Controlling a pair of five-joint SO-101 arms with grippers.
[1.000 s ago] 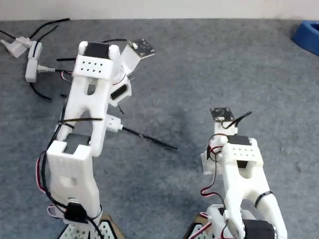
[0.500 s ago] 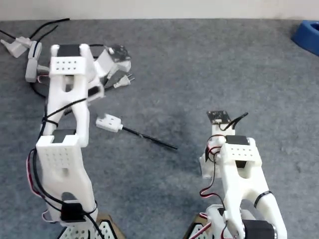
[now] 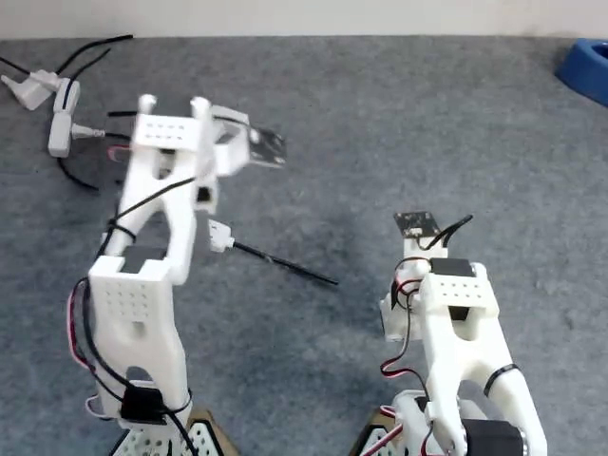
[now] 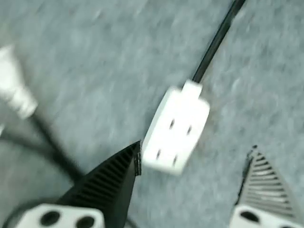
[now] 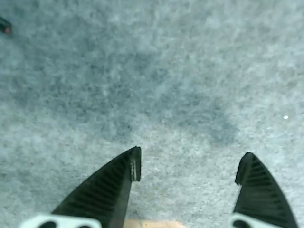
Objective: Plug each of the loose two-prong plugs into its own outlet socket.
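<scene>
Left gripper (image 4: 194, 148): jaws spread wide, nothing held, hanging over the white outlet socket block (image 4: 175, 127) at mid-frame. Its black fingertip (image 4: 128, 164) sits just beside the block's lower left edge. The block's black cord (image 4: 216, 40) runs off to the upper right. A white plug (image 4: 14, 95) lies on the carpet at far left.

Right gripper (image 5: 192, 152): spread, empty, above bare grey carpet (image 5: 166, 71).

High view: loose plugs (image 3: 59, 128) at upper left, apart from the block.

Risk: closing here would likely clip the block's corner and skid it, since it lies loose. No plug in hand yet.

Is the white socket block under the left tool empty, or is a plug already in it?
Empty: the white rectangular socket block on its black cord lies face up, all four slots bare, nothing inserted.
</scene>
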